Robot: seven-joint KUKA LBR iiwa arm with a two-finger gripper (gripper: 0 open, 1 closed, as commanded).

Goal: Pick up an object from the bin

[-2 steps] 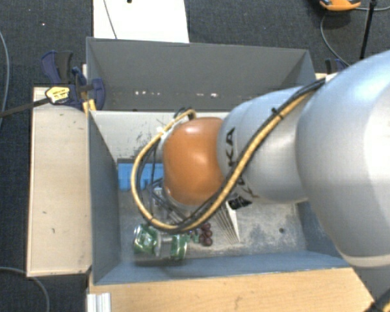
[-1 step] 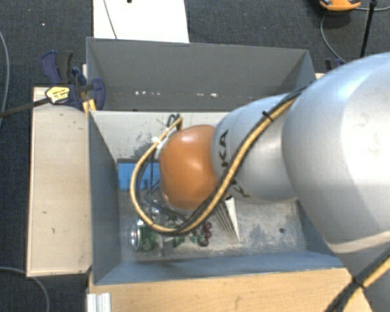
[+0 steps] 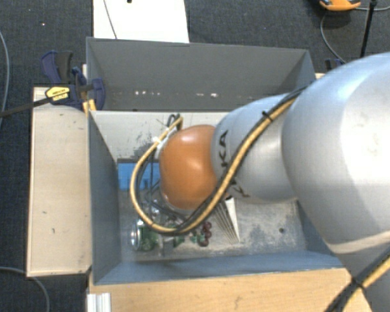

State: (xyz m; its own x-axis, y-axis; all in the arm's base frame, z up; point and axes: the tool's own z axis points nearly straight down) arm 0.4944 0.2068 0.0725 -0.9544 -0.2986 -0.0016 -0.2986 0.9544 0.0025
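My gripper (image 3: pixel 160 212) reaches down into the front left part of the bin, and the arm's orange cover hides most of it. Just below it lies a small green and silver thing (image 3: pixel 144 236) near the front wall. A cluster of dark red beads (image 3: pixel 205 230) lies a little to its right. To the gripper's left, a flat blue thing (image 3: pixel 125 175) lies against the left wall, partly hidden by the cable. A white ribbed thing (image 3: pixel 232 218) sticks out from under the arm on the right.
The big grey arm covers the right half of the bin, and a yellow and black cable loops round the cover. The bin's back part shows bare scuffed floor.
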